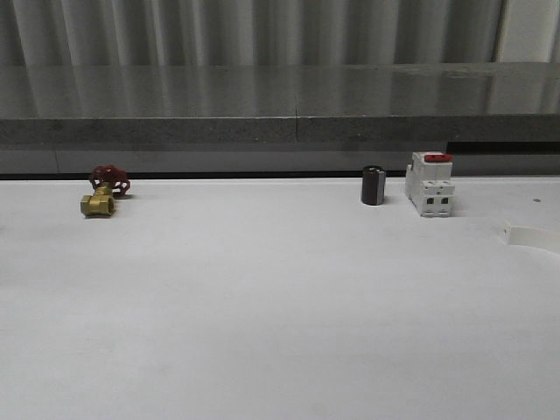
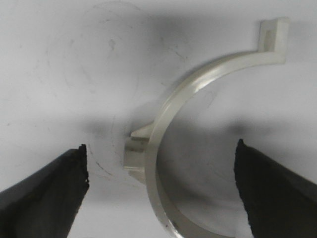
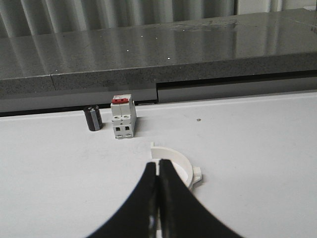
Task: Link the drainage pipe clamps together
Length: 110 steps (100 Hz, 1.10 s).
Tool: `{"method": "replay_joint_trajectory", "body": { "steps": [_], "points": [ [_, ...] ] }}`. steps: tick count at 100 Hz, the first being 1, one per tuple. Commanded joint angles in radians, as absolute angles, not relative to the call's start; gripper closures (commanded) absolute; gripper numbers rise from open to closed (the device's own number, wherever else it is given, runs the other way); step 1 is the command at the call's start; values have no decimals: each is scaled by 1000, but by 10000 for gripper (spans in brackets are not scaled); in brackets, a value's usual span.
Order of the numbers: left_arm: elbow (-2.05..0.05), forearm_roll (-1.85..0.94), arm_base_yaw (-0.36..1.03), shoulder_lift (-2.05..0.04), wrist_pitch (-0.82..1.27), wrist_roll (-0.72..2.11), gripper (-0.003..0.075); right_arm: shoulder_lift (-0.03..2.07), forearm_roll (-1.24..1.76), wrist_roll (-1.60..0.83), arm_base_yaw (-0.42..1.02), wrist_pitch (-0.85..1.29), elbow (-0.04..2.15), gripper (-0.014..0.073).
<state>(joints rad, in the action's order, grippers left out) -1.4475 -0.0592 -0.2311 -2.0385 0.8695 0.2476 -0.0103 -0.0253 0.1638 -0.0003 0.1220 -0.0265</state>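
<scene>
One white half-ring drainage pipe clamp (image 2: 198, 79) lies flat on the white table, a flat tab (image 2: 274, 34) at its far end and a small lug on its outer curve. My left gripper (image 2: 162, 146) hangs open over it, one black finger on each side of the band and neither touching it. A second drainage pipe clamp (image 3: 181, 161) lies on the table just beyond my right gripper (image 3: 158, 164), whose fingers are shut together and cover part of the arc. The front view catches a piece of a white clamp (image 1: 529, 236) at the table's right edge.
A white breaker block with a red switch (image 1: 430, 184) and a short black cylinder (image 1: 374, 185) stand at the back right. A brass valve with a red handle (image 1: 102, 194) sits at the back left. A grey ledge (image 1: 280, 131) runs behind the table.
</scene>
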Motion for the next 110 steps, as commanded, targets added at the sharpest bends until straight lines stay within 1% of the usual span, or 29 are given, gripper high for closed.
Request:
{"method": "replay_joint_trajectory", "body": {
  "steps": [1, 54, 63, 77, 78, 79, 91, 100, 110],
  "points": [
    [-1477, -64, -235, -2004, 848, 249, 134, -30, -27, 159, -6, 43, -12, 711],
    [-1477, -64, -235, -2013, 825, 249, 134, -30, -27, 159, -6, 43, -12, 711],
    [-1477, -64, -235, -2013, 812, 265, 153, -30, -27, 159, -6, 43, -12, 711],
    [-1477, -66, -235, -2013, 815, 274, 260, -30, -27, 159, -6, 43, -12, 711],
    [-1477, -66, -235, -2013, 815, 274, 281, -30, -27, 159, -6, 43, -12, 711],
    [-1477, -66, -235, -2013, 815, 274, 281, -30, -27, 159, -6, 43, -12, 711],
    [-1477, -66, -235, -2013, 827, 274, 411, -30, -27, 159, -6, 43, -12, 711],
    [-1477, -66, -235, -2013, 836, 274, 531, -30, -27, 159, -6, 43, -12, 711],
    [-1477, -72, -235, -2013, 836, 274, 617, -30, -27, 159, -6, 43, -12, 711]
  ]
}}
